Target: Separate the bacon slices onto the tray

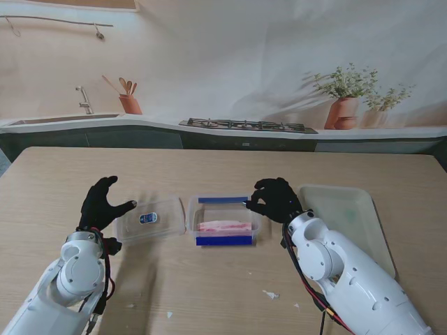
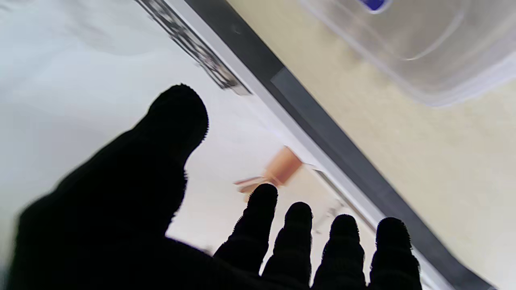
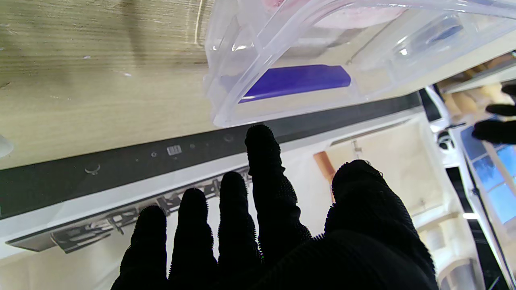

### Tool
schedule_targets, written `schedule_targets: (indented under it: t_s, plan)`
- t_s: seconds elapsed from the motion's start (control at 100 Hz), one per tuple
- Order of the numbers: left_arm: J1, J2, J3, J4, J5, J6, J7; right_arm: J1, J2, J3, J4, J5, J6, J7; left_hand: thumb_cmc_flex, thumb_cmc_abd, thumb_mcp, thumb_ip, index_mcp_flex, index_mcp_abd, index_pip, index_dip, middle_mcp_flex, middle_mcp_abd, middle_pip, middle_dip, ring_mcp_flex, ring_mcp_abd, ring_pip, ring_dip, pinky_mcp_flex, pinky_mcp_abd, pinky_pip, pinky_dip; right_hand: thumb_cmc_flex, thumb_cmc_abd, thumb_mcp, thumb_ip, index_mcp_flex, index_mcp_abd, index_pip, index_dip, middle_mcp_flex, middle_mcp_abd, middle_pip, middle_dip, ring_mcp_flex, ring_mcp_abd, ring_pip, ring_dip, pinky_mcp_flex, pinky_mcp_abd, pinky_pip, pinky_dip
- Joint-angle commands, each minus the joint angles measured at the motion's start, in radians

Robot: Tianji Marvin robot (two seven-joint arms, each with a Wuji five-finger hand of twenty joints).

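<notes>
Bacon slices [image 1: 225, 225] lying pink and flat inside a clear container [image 1: 223, 221] with blue clips, just beside right hand [image 1: 274, 198], toward left hand. Right hand black-gloved, fingers spread and holding nothing, poised at the container's far corner on its own side; cannot tell from the stand view whether a fingertip touches the rim. Seen from the right wrist: fingers [image 3: 262, 161] apart and extended, container [image 3: 322, 52] close ahead of the fingertips, one blue clip [image 3: 296, 80] showing through the clear wall, pink of the bacon [image 3: 350, 16] faint behind the plastic.

Pale tray [image 1: 349, 223] flat on the wooden table [image 1: 223, 167], just on the outer side of right hand, away from the container.

Left hand [image 1: 103, 203] likewise gloved, released, thumb and fingers splayed, grasping nothing. Clear lid [image 1: 150, 219] with a small blue label lying flat between left hand and the container, just beside the fingertips, not gripped. From the left wrist: fingers [image 2: 262, 217] open, lid [image 2: 423, 44] ahead and apart from them.

Few small white scraps [image 1: 271, 294] on the table nearer to me than right hand.
</notes>
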Motion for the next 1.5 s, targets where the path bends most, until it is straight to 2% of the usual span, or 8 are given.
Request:
schedule_targets:
  t_s: [0.0,0.18,0.33,0.54,0.62,0.72,0.9,1.49]
  plan:
    - [-0.011,0.022,0.012,-0.046,0.030,-0.047,-0.046,-0.006,-0.007,0.002,-0.004,-0.001,-0.005,0.010,-0.016,0.022,-0.021,0.008,0.006,-0.027,0.014,0.017,0.004,-0.030,0.021,0.011,0.005,-0.016,0.021,0.017,0.016,-0.002,-0.039,0.018,0.005,0.002,-0.009,0.054,-0.006,-0.024,-0.011,-0.002,0.009,0.010,0.002,0.004,0.001,-0.006,-0.004,0.002,-0.010,-0.005,0.007,0.008]
    - [-0.045,0.062,0.061,-0.064,0.126,-0.142,-0.167,-0.011,-0.007,0.009,-0.006,-0.003,-0.012,0.005,-0.047,0.033,-0.060,0.011,-0.002,-0.030,-0.011,0.004,0.003,-0.036,0.035,0.012,0.014,-0.014,0.055,-0.005,0.055,0.013,-0.034,0.022,0.015,-0.002,-0.004,0.055,-0.012,-0.022,-0.013,-0.003,0.007,0.013,0.005,0.005,0.004,-0.015,-0.001,0.003,0.005,-0.033,0.007,0.005]
    - [-0.103,0.088,0.133,-0.035,0.198,-0.187,-0.250,-0.017,-0.007,0.017,-0.006,-0.005,-0.021,-0.003,-0.093,0.057,-0.120,0.010,-0.038,-0.022,-0.065,-0.024,-0.008,-0.046,-0.019,-0.021,0.005,-0.032,0.025,-0.041,0.058,0.005,-0.045,0.015,0.016,-0.005,-0.001,0.054,-0.024,-0.026,-0.019,-0.005,0.004,0.015,0.008,0.007,0.004,-0.013,0.004,0.006,0.014,-0.051,-0.003,-0.008]
    - [-0.178,0.098,0.241,0.044,0.161,-0.221,-0.324,-0.023,-0.007,0.025,-0.005,-0.008,-0.023,-0.010,-0.110,0.088,-0.207,0.020,-0.044,-0.032,-0.091,-0.039,-0.015,-0.067,-0.036,-0.032,-0.004,-0.063,-0.003,-0.048,0.047,0.011,-0.054,0.004,0.013,-0.005,0.001,0.054,-0.035,-0.032,-0.022,-0.006,0.003,0.015,0.008,0.006,0.003,-0.013,0.004,0.006,0.018,-0.041,-0.008,-0.015]
    - [-0.201,0.099,0.276,0.077,0.150,-0.233,-0.335,-0.026,-0.007,0.028,-0.005,-0.009,-0.024,-0.012,-0.111,0.086,-0.222,0.022,-0.049,-0.034,-0.098,-0.043,-0.017,-0.072,-0.046,-0.036,-0.005,-0.074,-0.020,-0.056,0.043,0.012,-0.054,0.005,0.013,-0.006,0.002,0.054,-0.038,-0.033,-0.023,-0.006,0.005,0.011,0.009,0.006,0.004,-0.014,0.004,0.006,0.018,-0.041,-0.007,-0.016]
    - [-0.234,0.106,0.317,0.119,0.192,-0.251,-0.344,-0.027,-0.007,0.031,-0.005,-0.011,-0.026,-0.015,-0.114,0.094,-0.235,0.025,-0.055,-0.040,-0.103,-0.046,-0.027,-0.079,-0.060,-0.039,-0.012,-0.080,-0.034,-0.061,0.042,0.009,-0.053,0.005,0.013,-0.007,0.003,0.054,-0.041,-0.033,-0.024,-0.006,0.003,0.013,0.008,0.006,0.004,-0.016,0.003,0.006,0.020,-0.045,-0.007,-0.017]
    - [-0.274,0.104,0.375,0.175,0.203,-0.246,-0.337,-0.025,-0.007,0.028,-0.001,-0.011,-0.031,-0.013,-0.105,0.096,-0.240,0.031,-0.067,-0.057,-0.097,-0.043,-0.038,-0.085,-0.081,-0.027,-0.016,-0.089,-0.044,-0.058,0.042,0.004,-0.052,0.004,0.012,-0.008,0.006,0.053,-0.048,-0.034,-0.025,-0.007,0.002,0.011,0.009,0.006,0.003,-0.019,0.002,0.005,0.022,-0.051,-0.008,-0.020]
    - [-0.312,0.090,0.439,0.255,0.168,-0.216,-0.311,-0.020,-0.007,0.023,0.004,-0.011,-0.035,-0.015,-0.089,0.109,-0.215,0.036,-0.076,-0.051,-0.082,-0.037,-0.037,-0.083,-0.091,0.006,-0.013,-0.085,-0.047,-0.050,0.036,0.015,-0.044,0.009,0.007,-0.009,0.014,0.053,-0.066,-0.045,-0.027,-0.008,0.002,0.009,0.009,0.006,0.006,-0.020,0.000,0.004,0.024,-0.042,-0.004,-0.023]
